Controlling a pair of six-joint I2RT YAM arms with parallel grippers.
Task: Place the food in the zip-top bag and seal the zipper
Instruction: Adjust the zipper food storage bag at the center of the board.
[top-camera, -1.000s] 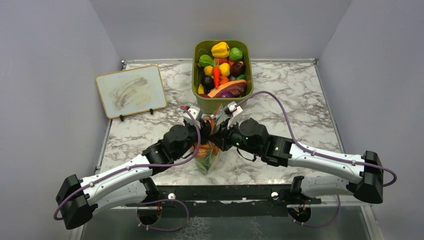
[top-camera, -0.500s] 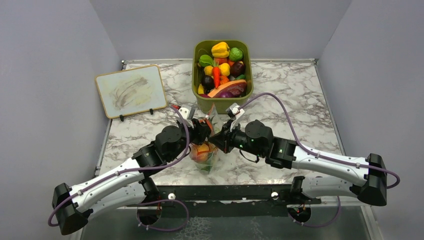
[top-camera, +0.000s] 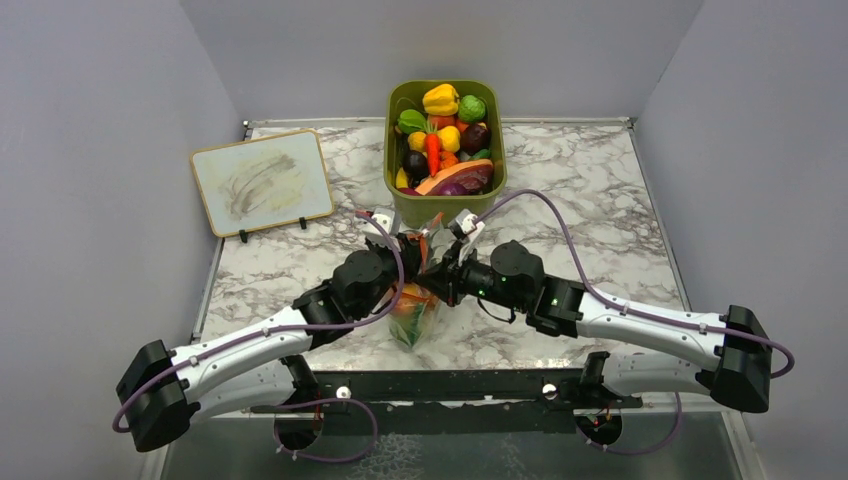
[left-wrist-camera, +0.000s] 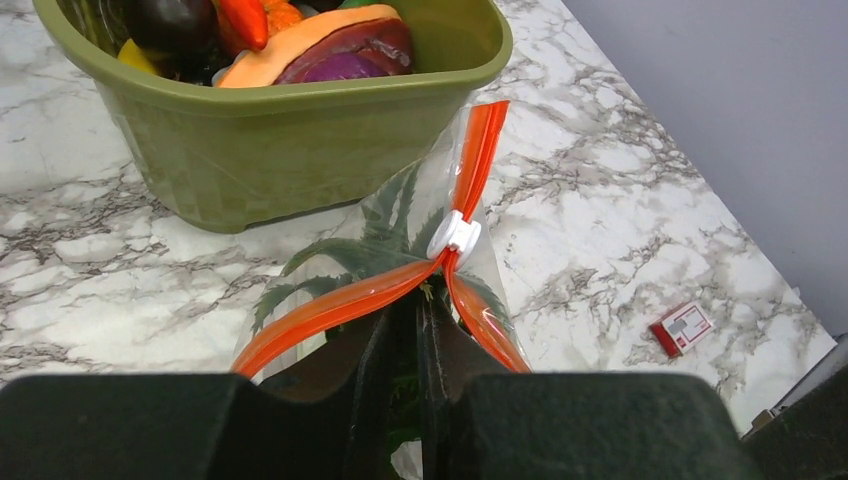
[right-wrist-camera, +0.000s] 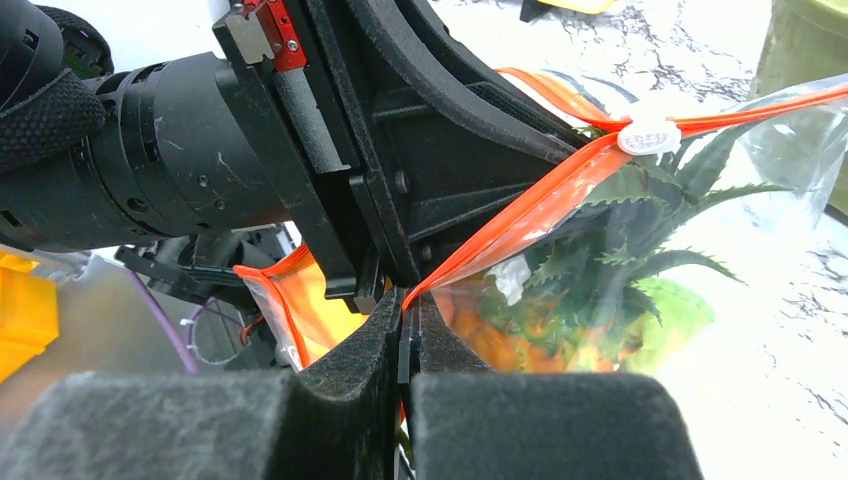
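Right tool (right-wrist-camera: 403, 330) pinched the one bag's (top-camera: 415, 318) zipper (right-wrist-camera: 520, 215); left tool (left-wrist-camera: 403, 302) nearly closed, grip unclear. Bag ran six-to-twelve, mouth toward twelve, facing one bin (top-camera: 445, 208).

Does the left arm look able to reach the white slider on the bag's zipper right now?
Probably yes: the slider sits just ahead of the left end effector on the zipper, with nothing between.
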